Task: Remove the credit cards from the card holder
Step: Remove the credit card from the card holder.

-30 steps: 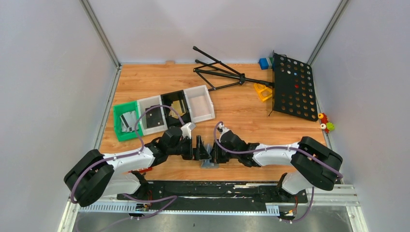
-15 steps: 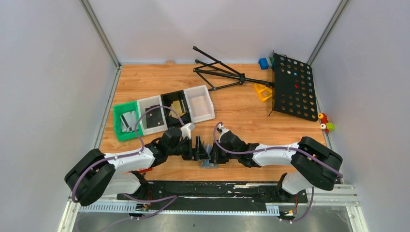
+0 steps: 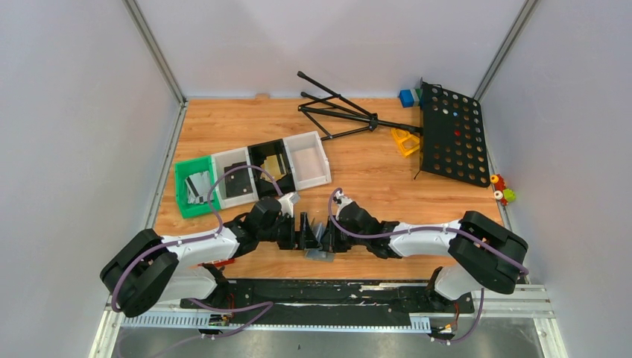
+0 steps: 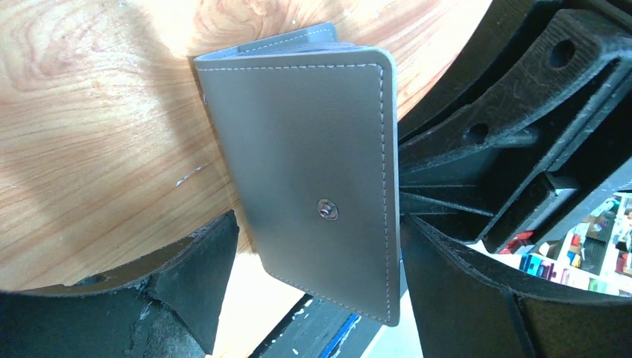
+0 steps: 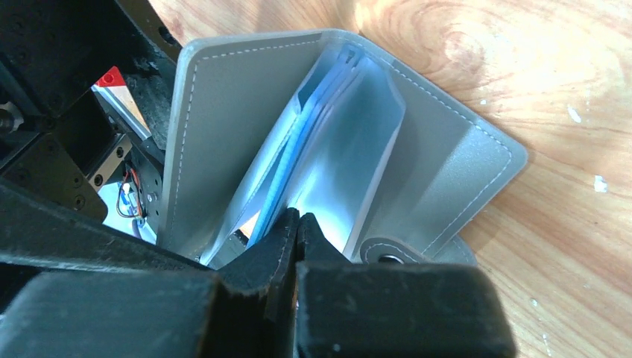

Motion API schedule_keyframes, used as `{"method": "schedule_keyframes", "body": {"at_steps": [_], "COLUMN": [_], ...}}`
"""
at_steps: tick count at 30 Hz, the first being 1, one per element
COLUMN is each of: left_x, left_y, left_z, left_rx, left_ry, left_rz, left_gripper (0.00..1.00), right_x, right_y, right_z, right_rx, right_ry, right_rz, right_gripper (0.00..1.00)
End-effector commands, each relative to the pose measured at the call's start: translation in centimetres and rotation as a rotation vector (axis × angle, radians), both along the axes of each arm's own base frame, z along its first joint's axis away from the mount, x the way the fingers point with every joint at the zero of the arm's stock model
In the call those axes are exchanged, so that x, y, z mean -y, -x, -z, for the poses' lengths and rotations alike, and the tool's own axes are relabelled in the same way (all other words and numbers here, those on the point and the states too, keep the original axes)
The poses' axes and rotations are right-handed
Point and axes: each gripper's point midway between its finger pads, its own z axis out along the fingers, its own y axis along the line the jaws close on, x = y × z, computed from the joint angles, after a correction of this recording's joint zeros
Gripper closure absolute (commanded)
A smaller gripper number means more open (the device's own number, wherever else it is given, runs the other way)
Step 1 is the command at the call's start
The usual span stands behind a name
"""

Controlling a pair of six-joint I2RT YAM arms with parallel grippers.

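The grey card holder [image 3: 322, 256] stands half open on the table's near edge, between my two grippers. In the left wrist view its closed cover with a metal snap [image 4: 313, 149] stands between the fingers of my left gripper [image 4: 319, 224], which is open, with a gap at the left finger [image 4: 194, 272]. My right gripper [image 5: 298, 218] is shut, pinching a bluish clear inner sleeve of the holder [image 5: 447, 164]. I cannot tell whether a card is inside it. A gold card [image 3: 276, 165], a black card [image 3: 238, 185] and a silvery card [image 3: 197, 186] lie in the trays.
The green, white and black row of trays [image 3: 309, 176] lies behind the left arm. A black folded stand [image 3: 335, 112] and a black perforated board [image 3: 454, 138] are at the back right, with small coloured blocks. A red block [image 3: 220, 262] lies under the left arm.
Both grippers and the card holder have shifted slightly to the left and nearer. The right gripper stays shut on the sleeve.
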Motion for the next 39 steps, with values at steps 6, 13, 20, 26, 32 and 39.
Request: {"method": "schedule_keyframes", "body": {"at_steps": [6,13,20,26,32,39], "left_x": [0.4,0.3,0.3,0.1,-0.2,-0.3], "left_y": [-0.9,-0.8,-0.9,-0.7,-0.6,-0.5], "left_z": [-0.9,-1.1,-1.9,-2.1,-1.8,-1.7], "left_rx": [0.044,0.047,0.057,0.063,0.06,0.06], "left_ry": [0.004,0.009,0.038,0.054,0.05,0.044], "left_rz": [0.003,0.005,0.003,0.012,0.008,0.019], "left_gripper": [0.14,0.26,0.33,0.3,0.35,0.2], "right_x": [-2.2,-2.1,-1.1,-0.2,0.1,-0.8], "right_y": [-0.7,-0.8,-0.9,-0.9,-1.0,-1.1], "right_z": [-3.5,-3.4,-2.3,-1.7,-1.8,-3.0], "right_rx": [0.077,0.081,0.077,0.068,0.065,0.083], "right_ry": [-0.103,-0.09,-0.047,-0.035,-0.056,-0.097], "right_rz": [-0.035,-0.031,-0.003,0.008,0.007,-0.028], "right_gripper": [1.0,1.0,0.99,0.97,0.93,0.86]}}
